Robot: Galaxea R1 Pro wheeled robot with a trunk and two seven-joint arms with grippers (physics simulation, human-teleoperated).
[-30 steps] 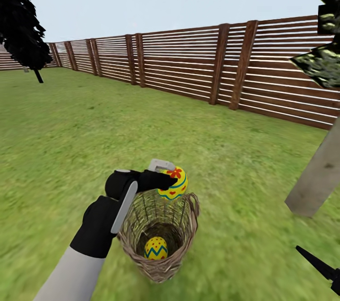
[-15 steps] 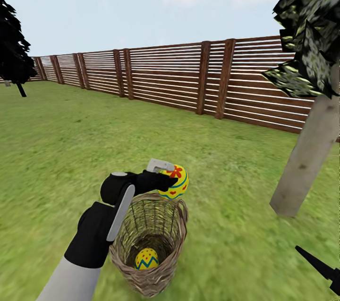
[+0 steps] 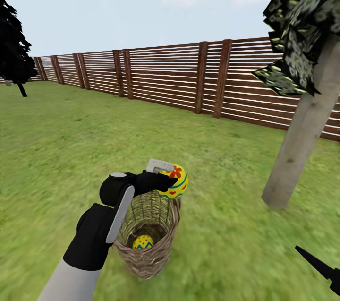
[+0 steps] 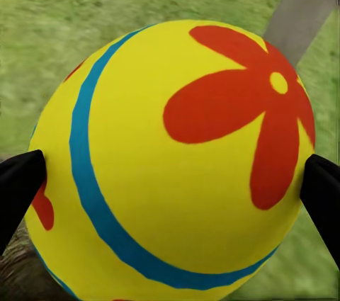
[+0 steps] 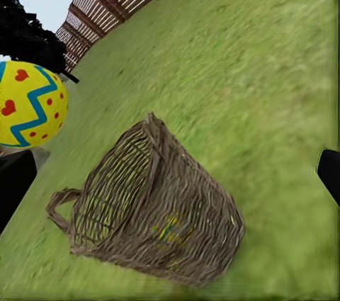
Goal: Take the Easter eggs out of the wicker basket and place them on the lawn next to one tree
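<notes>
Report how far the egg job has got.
Done: nothing visibly placed; no egg lies by the tree. In hand: the left pincer grips one egg above the wicker basket. Left: the egg in the basket, plus a third I can't locate, and all placements.

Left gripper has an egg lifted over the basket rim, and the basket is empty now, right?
Not empty. The head view shows an egg lying at the bottom of the wicker basket. The rest holds: the left gripper holds another egg over the rim.
</notes>
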